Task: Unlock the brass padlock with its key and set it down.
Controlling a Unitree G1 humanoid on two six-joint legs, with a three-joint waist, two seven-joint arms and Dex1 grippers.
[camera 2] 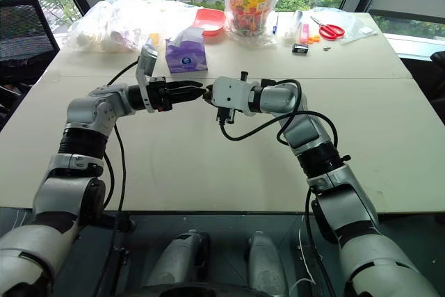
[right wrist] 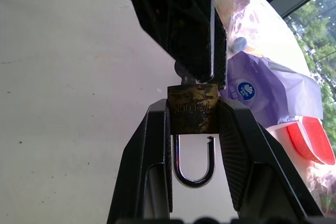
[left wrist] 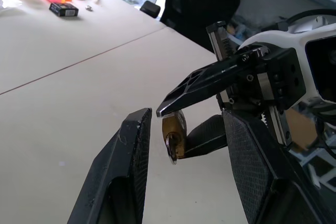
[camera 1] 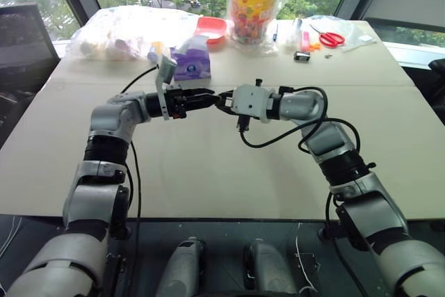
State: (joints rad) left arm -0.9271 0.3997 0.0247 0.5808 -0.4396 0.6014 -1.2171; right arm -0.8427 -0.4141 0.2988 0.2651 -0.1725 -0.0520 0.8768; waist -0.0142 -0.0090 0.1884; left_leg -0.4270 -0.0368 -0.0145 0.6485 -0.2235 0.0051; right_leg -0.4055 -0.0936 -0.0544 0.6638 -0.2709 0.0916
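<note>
Progress looks well past the midpoint, operator: your right gripper (right wrist: pixel 194 129) is clamped on the brass padlock (right wrist: pixel 192 109), held above the middle of the table (camera 1: pixel 229 186). In the right wrist view one leg of the silver shackle (right wrist: pixel 195 163) ends free, short of the body, so I judge the lock already sprung. The key (left wrist: pixel 172 148) sits in the lock's end. Your left gripper (left wrist: pixel 186 145) has its fingers spread to either side of the key, pinching nothing.

What remains, as I read it: pass the padlock to your left gripper, then lower it onto the table and let go.

Count: one padlock, one key, two grippers meeting tip to tip. Along the far edge you have one purple tissue pack (camera 1: pixel 191 62), one red dish (camera 1: pixel 211 30), one pair of red-handled scissors (camera 1: pixel 328 37) and one bagged snack tub (camera 1: pixel 254 1).
</note>
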